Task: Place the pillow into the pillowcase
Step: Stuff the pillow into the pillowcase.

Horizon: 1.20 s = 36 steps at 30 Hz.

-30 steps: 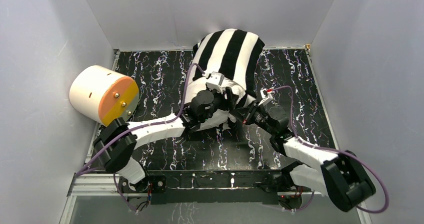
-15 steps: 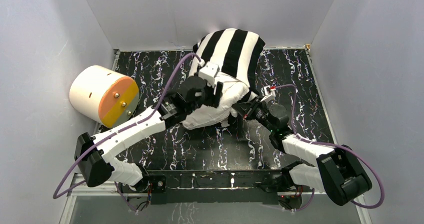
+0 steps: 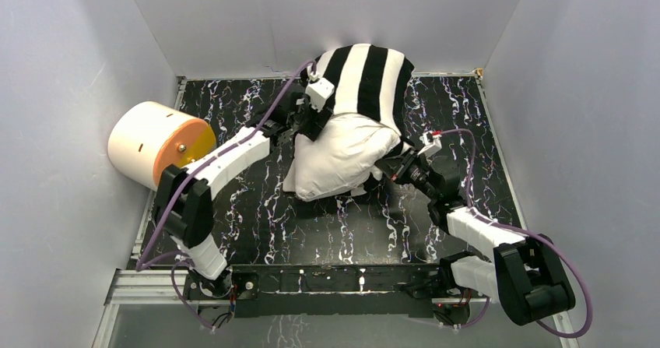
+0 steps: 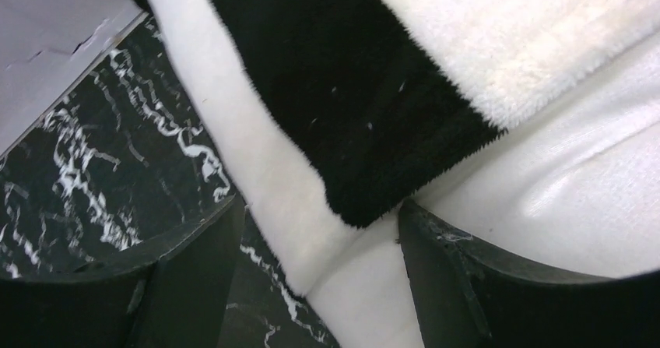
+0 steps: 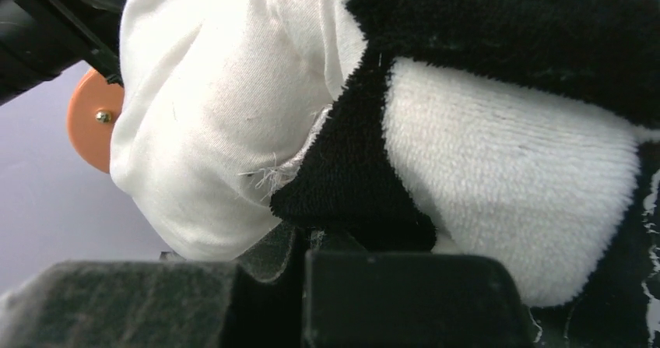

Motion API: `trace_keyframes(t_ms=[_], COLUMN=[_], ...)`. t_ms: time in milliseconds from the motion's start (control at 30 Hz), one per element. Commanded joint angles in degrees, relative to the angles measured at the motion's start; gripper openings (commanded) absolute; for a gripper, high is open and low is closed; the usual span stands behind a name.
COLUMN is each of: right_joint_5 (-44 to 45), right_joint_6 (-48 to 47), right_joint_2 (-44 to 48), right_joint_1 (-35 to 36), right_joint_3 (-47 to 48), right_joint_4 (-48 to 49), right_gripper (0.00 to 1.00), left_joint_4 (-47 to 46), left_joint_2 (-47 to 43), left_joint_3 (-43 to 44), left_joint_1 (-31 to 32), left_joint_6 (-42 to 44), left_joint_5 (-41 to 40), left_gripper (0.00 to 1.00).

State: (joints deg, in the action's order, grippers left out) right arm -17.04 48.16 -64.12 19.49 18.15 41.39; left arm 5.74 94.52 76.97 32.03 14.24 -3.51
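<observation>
At the pillowcase (image 3: 366, 79) mouth, the pillow (image 3: 338, 157) sits half in, its near half bulging out. Left gripper (image 3: 310, 122) is at the pillowcase's left hem, jaws spread wide astride the edge, gripping nothing. Right gripper (image 3: 387, 169) is pinched tight on the hem's right corner. Pillowcase's far end meets the back wall (image 3: 311, 13); marbled table (image 3: 467, 114) shows either side.

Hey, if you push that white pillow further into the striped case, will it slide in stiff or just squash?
Probably squash: the pillow looks puffy, with creases and dents in it. It is likely light for its bulk, so it may shift instead of feeding in. The fuzzy pillowcase may drag against it.
</observation>
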Motion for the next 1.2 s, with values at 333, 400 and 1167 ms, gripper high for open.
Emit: trace_keyframes(t_ms=[333, 400, 1167], right_joint_5=[-2.53, -0.71, -0.09], right_joint_6=[-6.75, -6.86, 23.85], right_joint_2=[-2.58, -0.75, 32.35], right_joint_1=[-8.15, -8.15, -7.57], right_joint_3=[11.98, 14.77, 14.71], right_joint_4=[-16.17, -27.79, -64.75], right_gripper=[0.14, 0.29, 0.96], left_joint_4=[-10.47, -11.22, -13.03], left_joint_2=[7.89, 6.80, 5.64], left_joint_3=[4.70, 3.35, 0.12], left_joint_1=[-0.48, -0.48, 3.87], left_joint_6=[6.88, 4.49, -11.53], left_joint_5=[7.77, 9.12, 4.30], left_gripper=[0.00, 0.00, 0.00])
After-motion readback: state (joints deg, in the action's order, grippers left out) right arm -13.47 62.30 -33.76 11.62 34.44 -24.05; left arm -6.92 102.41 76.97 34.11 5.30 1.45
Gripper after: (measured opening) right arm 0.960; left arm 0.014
